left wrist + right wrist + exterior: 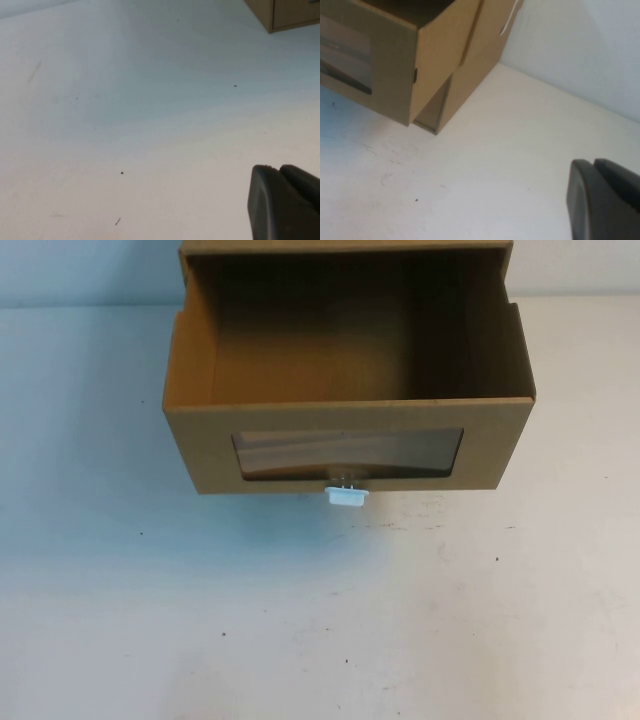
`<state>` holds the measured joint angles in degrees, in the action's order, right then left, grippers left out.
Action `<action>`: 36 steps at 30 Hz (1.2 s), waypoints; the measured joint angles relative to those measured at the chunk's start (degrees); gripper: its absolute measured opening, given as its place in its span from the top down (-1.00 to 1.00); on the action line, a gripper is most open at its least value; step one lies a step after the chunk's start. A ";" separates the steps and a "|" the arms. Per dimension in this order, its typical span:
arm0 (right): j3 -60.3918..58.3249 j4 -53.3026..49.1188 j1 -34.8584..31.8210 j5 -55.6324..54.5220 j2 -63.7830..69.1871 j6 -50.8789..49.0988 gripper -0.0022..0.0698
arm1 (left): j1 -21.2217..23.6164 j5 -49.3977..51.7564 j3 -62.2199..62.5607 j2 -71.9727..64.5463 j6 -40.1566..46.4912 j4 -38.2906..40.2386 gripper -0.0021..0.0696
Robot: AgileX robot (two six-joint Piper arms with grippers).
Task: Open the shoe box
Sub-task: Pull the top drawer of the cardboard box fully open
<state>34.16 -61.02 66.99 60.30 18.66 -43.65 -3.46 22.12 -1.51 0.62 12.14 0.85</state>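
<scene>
High view: shoe box [300, 418] is sitting slid open, inside showing.
Left gripper [280, 172]: hovering over table [125, 125], fingers clenching, empty.
Right gripper [594, 165]: hovering near box, fingers clenching, empty.

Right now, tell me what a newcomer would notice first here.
The brown shoe box sits far-middle on the table, its windowed drawer pulled out, white handle in front. The left hand hovers over the table away from the box; the right hand, shut, hovers off the box's right corner.
</scene>
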 joint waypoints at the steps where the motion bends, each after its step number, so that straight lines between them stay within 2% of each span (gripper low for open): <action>1: 0.00 0.12 -1.25 -0.66 -0.60 0.00 0.98 | 0.00 0.00 0.00 0.00 0.00 0.00 0.96; 4: 0.00 2.00 -8.04 -6.53 -2.74 -3.22 0.98 | 0.00 0.00 0.00 0.00 0.00 0.00 0.96; 10: 0.00 11.01 -31.45 -23.98 -5.07 -8.57 0.98 | 0.00 0.13 0.00 0.00 0.00 0.00 0.96; 13: 0.00 16.88 -40.23 -32.15 -5.07 -9.10 0.98 | 0.00 0.13 0.00 0.00 0.00 0.00 0.96; 16: -0.51 21.36 -45.59 -38.71 -5.07 -9.19 0.98 | 0.00 0.13 0.00 0.00 0.00 0.00 0.96; 20: -3.91 23.07 -47.57 -49.90 -3.87 -8.56 0.98 | 0.00 0.13 0.00 0.00 0.00 0.00 0.96; 23: -7.87 28.97 -47.70 -52.19 -4.41 -1.09 0.98 | 0.00 0.17 0.00 0.00 0.00 0.00 0.96; 28: -16.42 51.58 -50.16 -48.94 -9.08 28.37 0.98 | 0.00 0.17 0.00 0.00 0.00 0.00 0.96; 30: -19.92 57.09 -51.93 -48.18 -11.29 36.04 0.98 | 0.00 0.17 0.00 0.00 0.00 0.00 0.96; 36: -29.03 64.22 -59.87 -47.78 -18.66 42.26 0.98 | 0.00 0.17 0.00 0.00 0.00 0.00 0.96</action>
<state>5.13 3.20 7.12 12.52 0.00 -1.39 -3.46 22.29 -1.51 0.62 12.14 0.85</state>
